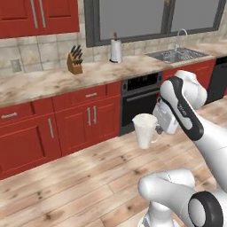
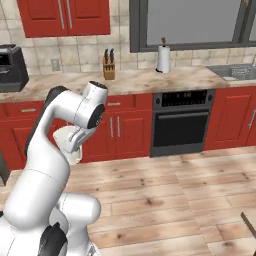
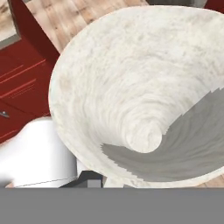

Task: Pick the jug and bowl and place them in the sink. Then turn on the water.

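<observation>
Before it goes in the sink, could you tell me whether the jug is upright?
Upright: the jug is carried with its mouth up above the floor.

Both base views face the counter (image 1: 53, 82); hand view peers closely into the jug (image 3: 140, 87).

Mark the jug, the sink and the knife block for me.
jug (image 1: 144, 131): left base view, on its white side wall below the rim.
sink (image 1: 176, 56): left base view, on the basin's near rim.
knife block (image 1: 74, 65): left base view, on the wooden block's front face.
</observation>
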Tool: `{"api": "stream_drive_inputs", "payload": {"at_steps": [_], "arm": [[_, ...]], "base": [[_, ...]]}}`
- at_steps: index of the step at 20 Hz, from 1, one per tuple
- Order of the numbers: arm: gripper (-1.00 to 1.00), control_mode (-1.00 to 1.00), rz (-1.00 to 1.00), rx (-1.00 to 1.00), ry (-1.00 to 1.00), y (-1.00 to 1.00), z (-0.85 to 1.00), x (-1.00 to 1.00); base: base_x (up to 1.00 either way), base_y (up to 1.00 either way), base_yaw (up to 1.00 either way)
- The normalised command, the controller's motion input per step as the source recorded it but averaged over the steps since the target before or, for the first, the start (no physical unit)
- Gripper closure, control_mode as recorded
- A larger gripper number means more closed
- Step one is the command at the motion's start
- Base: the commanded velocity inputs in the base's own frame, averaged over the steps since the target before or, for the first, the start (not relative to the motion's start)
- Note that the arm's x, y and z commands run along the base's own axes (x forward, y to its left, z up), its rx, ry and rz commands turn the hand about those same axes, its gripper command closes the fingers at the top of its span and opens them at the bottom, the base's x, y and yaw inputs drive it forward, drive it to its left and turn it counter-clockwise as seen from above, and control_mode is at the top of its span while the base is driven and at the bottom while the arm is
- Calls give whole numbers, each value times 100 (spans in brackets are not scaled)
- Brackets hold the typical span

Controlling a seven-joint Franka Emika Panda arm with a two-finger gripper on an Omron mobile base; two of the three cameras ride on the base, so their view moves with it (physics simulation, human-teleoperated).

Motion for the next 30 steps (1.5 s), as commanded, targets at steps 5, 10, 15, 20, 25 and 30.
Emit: {"api": "stream_drive_inputs", "payload": {"at_steps": [5, 10, 15, 20, 25, 30], "arm": [[100, 100, 0, 0, 0, 0, 0, 0], [100, 100, 0, 0, 0, 0, 0, 0], [100, 100, 0, 0, 0, 0, 0, 0], [100, 100, 0, 0, 0, 0, 0, 0], [100, 100, 0, 0, 0, 0, 0, 0], [100, 100, 0, 0, 0, 0, 0, 0]], "base": [[79, -52, -29], [100, -13, 3], [100, 40, 13], [100, 36, 17], [100, 0, 21], [97, -50, 27]]}}
